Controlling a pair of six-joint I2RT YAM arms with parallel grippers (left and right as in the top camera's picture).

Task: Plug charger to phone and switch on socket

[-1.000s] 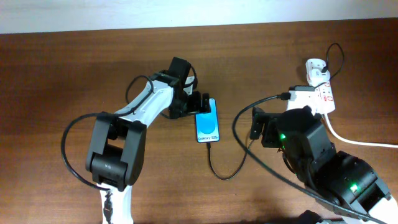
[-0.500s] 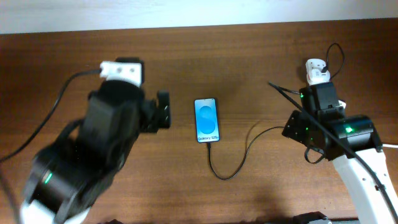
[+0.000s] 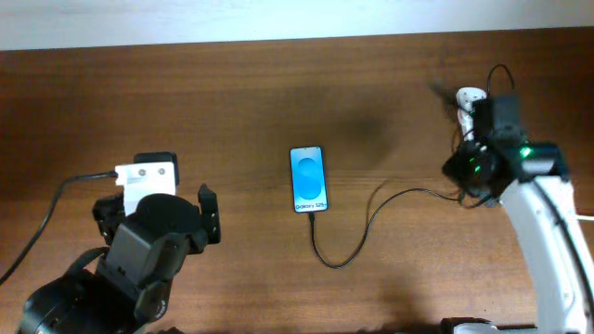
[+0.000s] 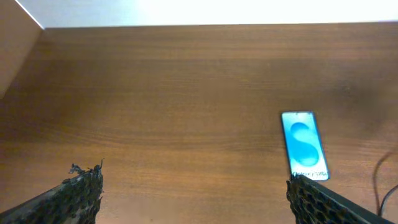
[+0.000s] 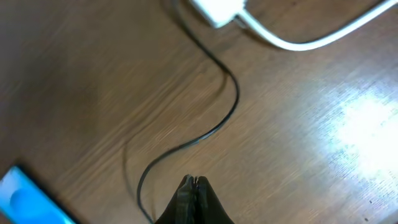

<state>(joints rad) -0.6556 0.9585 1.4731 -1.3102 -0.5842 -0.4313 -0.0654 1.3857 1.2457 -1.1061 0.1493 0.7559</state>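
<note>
The phone (image 3: 308, 179) lies flat mid-table with its blue screen lit, and also shows in the left wrist view (image 4: 303, 144). The black charger cable (image 3: 336, 263) meets the phone's lower edge, loops, and runs right toward my right arm (image 3: 501, 162). That arm covers most of the socket; only the socket's white adapter end (image 3: 471, 97) shows. My right gripper (image 5: 194, 182) is shut on nothing, above bare wood beside the charger cable (image 5: 231, 87). My left gripper (image 4: 196, 190) stands wide open and empty, well left of the phone.
A thick white cord (image 5: 298, 40) leaves a white block (image 5: 214, 9) at the top of the right wrist view. The left arm's bulk (image 3: 139, 260) fills the near-left corner. A pale wall edge (image 3: 278, 19) borders the table's far side.
My left arm drew back from the phone to the near-left corner, still open. My right arm swung right and back over the socket, and its jaws closed.
</note>
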